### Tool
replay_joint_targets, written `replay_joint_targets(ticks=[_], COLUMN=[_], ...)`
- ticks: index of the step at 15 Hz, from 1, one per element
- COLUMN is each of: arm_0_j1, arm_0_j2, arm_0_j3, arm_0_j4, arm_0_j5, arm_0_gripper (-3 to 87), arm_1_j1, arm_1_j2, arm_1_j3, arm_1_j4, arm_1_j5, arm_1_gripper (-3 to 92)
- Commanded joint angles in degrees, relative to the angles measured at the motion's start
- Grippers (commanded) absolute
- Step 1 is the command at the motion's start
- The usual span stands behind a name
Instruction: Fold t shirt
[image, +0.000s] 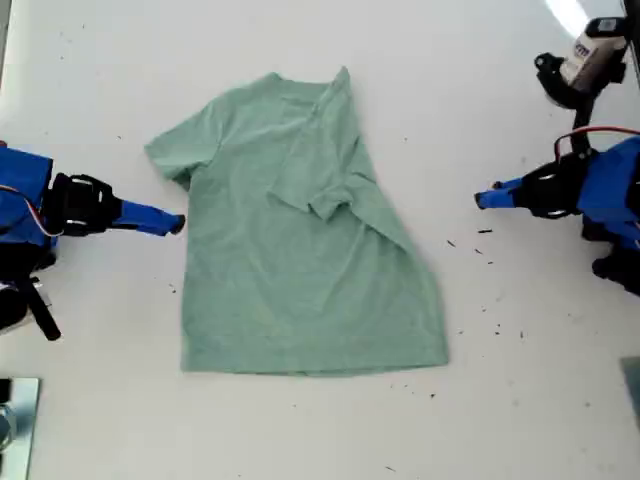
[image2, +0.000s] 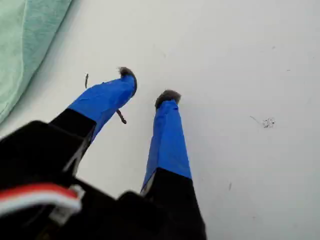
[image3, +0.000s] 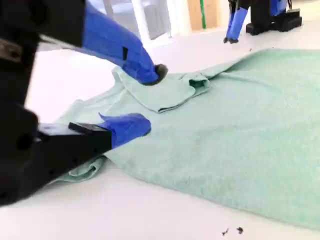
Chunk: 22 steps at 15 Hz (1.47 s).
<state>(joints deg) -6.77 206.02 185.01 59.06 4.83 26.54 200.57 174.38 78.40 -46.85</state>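
Note:
The pale green t shirt (image: 300, 270) lies on the white table, neck toward the far edge. Its side on the exterior view's right is folded in over the middle, with the sleeve (image: 330, 200) on top. My second gripper (image3: 147, 100) comes in from the exterior view's left (image: 176, 223) and stands open at the shirt's (image3: 240, 130) edge just below the other sleeve, one finger low over the cloth and one raised. My first gripper (image2: 147, 86) is open over bare table on the exterior view's right (image: 482, 200), apart from the shirt (image2: 22, 40), with nothing between its fingers.
Small dark specks (image: 486, 250) dot the table (image: 100, 400) near my first gripper. A black and white camera on my first arm sits at the exterior view's far right. A metallic object (image: 15, 420) shows at that view's lower left corner.

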Motion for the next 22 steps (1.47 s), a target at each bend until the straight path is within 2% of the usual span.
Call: replay_joint_targets(ticks=[1,4,6,8,9,11,13,16,20,22], arm_0_j1=[0.70,0.35,-4.13,-5.98,-5.19,-7.73,-4.31,-3.96,-5.36,-5.63], arm_0_j2=[0.35,0.35,0.44,0.44,0.44,0.44,0.44,0.44,0.44,-5.98], arm_0_j3=[0.88,0.88,0.62,0.53,0.53,0.70,0.70,0.79,-1.14,-11.07], arm_0_j4=[-0.18,-0.18,0.09,-0.44,-0.35,0.00,0.00,-0.09,-1.14,0.79], arm_0_j5=[3.78,3.78,3.43,3.87,5.36,5.19,5.19,4.13,-0.09,-5.19], arm_0_gripper=[12.8,14.5,6.0,3.0,1.9,-0.2,-0.2,-0.2,-0.2,-0.3], arm_1_j1=[-1.49,-3.96,-3.60,0.09,2.90,-2.46,0.26,0.44,0.70,0.70], arm_1_j2=[0.18,0.35,0.35,0.35,0.35,0.35,0.35,0.35,0.35,0.35], arm_1_j3=[2.81,2.90,2.90,2.90,2.90,2.90,2.90,2.90,2.90,2.99], arm_1_j4=[-0.09,-0.35,-0.35,-0.35,-0.26,-0.26,-0.26,-0.18,-0.26,-0.44], arm_1_j5=[10.20,32.70,33.75,41.75,39.20,28.56,27.16,27.60,27.42,27.69], arm_1_gripper=[4.4,4.7,5.6,4.5,2.7,2.5,2.5,2.5,2.5,2.5])
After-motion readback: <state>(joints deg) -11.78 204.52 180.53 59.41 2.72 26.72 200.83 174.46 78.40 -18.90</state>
